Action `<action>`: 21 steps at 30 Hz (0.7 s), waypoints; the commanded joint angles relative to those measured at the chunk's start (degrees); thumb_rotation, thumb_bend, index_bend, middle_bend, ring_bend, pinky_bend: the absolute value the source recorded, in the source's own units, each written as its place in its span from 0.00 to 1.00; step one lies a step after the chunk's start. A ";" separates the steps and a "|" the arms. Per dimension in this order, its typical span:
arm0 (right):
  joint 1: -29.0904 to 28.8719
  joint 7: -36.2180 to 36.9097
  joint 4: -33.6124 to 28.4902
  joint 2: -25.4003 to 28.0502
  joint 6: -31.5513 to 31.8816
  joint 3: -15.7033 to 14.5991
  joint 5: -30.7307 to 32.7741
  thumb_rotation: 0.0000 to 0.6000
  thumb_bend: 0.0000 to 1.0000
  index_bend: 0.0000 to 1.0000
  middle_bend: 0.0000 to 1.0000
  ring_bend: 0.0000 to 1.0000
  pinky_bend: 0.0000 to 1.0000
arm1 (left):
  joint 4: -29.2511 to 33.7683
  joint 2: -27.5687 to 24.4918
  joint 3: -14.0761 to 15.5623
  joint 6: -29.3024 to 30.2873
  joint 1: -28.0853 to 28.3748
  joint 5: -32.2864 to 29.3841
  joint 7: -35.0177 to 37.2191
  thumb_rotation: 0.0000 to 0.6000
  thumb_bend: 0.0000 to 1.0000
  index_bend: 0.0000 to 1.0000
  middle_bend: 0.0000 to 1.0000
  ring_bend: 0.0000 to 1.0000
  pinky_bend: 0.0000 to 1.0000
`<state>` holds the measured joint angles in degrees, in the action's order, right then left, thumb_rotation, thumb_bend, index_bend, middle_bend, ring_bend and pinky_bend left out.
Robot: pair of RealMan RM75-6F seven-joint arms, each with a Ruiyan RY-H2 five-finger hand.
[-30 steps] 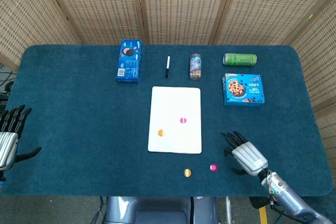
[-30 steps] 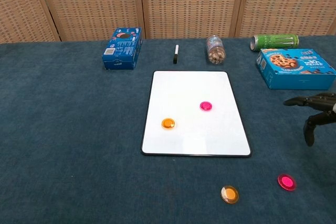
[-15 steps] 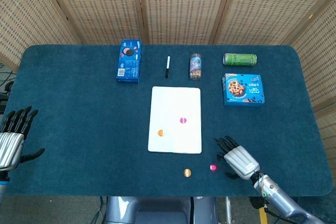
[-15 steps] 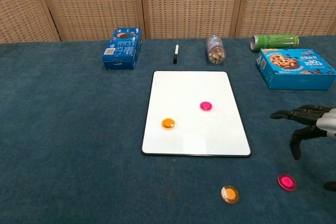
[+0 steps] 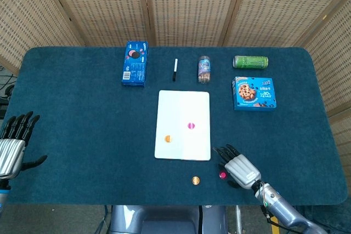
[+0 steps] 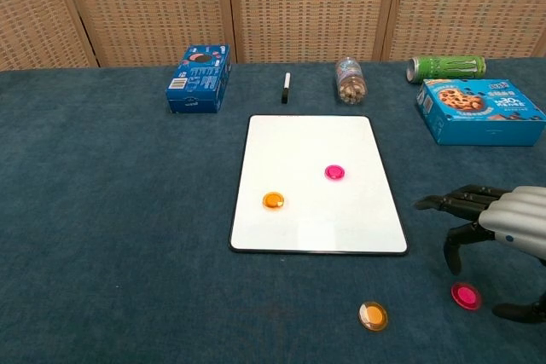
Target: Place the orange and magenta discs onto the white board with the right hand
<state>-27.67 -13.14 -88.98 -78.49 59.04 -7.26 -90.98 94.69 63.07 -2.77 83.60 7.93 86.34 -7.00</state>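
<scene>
I hover my right hand [image 6: 499, 236], fingers spread and empty, over the loose magenta disc [image 6: 465, 296] at lower right of the worktop; next, I pinch it for the white board [image 6: 319, 151].

Setting: staged lab or test cell, not a lived-in room. Table [image 5: 71, 135] covered in dark teal felt-like cloth, enclosed from 9 through 12 to 3 o'clock by woven rattan screen panels [image 5: 186, 4] on wooden frames. Packaged props in a row at 12 o'clock: blue cookie pack [image 5: 135, 62], black marker [image 5: 175, 69], green can [image 5: 250, 62].
</scene>
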 commanded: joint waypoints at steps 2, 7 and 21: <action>-0.22 -0.43 -0.33 -0.54 -0.90 0.71 1.04 1.00 0.31 0.41 0.00 0.00 0.01 | 0.08 -0.03 -0.01 -0.09 0.01 -0.17 0.03 1.00 0.00 0.00 0.00 0.00 0.00; -0.30 -1.52 -0.48 -1.22 -1.80 1.06 1.84 1.00 0.31 0.41 0.00 0.00 0.01 | 0.20 -0.09 -0.01 -0.16 0.02 -0.30 0.05 1.00 0.00 0.00 0.00 0.00 0.00; -0.07 -1.06 1.54 -2.90 -2.83 1.45 2.89 1.00 0.31 0.41 0.00 0.00 0.01 | 0.33 -0.21 -0.03 -0.03 -0.07 -0.45 0.47 1.00 0.00 0.00 0.00 0.00 0.00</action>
<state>-27.76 -14.26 -87.52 -81.36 56.26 -5.81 -88.10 95.02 62.86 -2.79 83.57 7.86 85.89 -6.54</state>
